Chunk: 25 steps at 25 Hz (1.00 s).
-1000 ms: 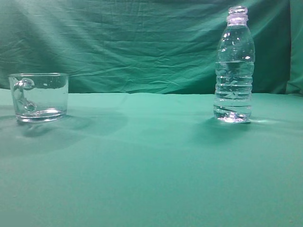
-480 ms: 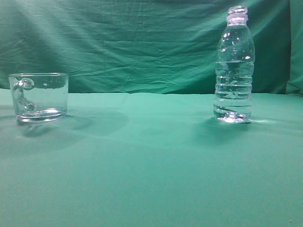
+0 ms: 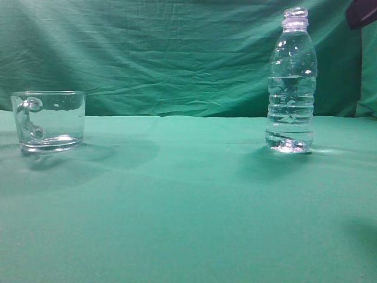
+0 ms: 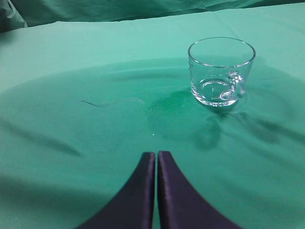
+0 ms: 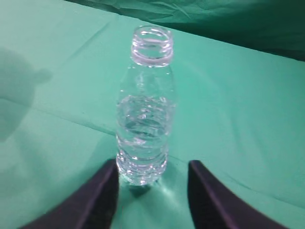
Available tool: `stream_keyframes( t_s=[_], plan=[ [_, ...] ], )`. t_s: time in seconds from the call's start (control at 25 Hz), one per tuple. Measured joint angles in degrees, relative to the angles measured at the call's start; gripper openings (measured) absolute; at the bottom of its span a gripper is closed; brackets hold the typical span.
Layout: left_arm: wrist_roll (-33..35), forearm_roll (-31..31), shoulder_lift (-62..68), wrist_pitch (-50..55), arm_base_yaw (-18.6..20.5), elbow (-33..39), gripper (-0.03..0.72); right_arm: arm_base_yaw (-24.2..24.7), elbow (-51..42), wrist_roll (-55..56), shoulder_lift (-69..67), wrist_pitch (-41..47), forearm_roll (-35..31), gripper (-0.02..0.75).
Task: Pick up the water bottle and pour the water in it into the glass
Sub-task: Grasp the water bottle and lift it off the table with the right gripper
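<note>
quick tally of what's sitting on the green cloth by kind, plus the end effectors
Clear plastic capless water bottle, part full of water: 1
Short clear glass mug with looped handle, empty: 1
Dark end effector: 2, the left shut, the right open in front of the bottle
Total: 4, on the green cloth-covered table
</note>
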<state>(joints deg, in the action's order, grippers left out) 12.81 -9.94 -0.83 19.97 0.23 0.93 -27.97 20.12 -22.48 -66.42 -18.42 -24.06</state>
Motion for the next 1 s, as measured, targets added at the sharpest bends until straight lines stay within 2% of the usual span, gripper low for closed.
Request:
stream_keyframes(
  t_s=[0.16,0.24,0.44,0.56,1.0],
  plan=[
    [0.0,0.0,0.0,0.0,0.0,0.0,0.0,-2.62,0.0,4.66,-5.19,-5.97,0.0,0.58],
    [0.0,0.0,0.0,0.0,0.0,0.0,0.0,-2.62,0.0,8.54,-7.74,-9.45,-0.1,0.654],
    [0.0,0.0,0.0,0.0,0.0,0.0,0.0,-2.62,0.27,11.53,-14.85,-19.36,-0.22,0.643],
    [0.0,0.0,0.0,0.0,0.0,0.0,0.0,-2.62,0.49,12.87,-18.39,-22.35,-0.12,0.643],
    [0.0,0.0,0.0,0.0,0.0,0.0,0.0,-2.62,5.01,15.56,-24.91,-23.85,1.11,0.643]
  ],
)
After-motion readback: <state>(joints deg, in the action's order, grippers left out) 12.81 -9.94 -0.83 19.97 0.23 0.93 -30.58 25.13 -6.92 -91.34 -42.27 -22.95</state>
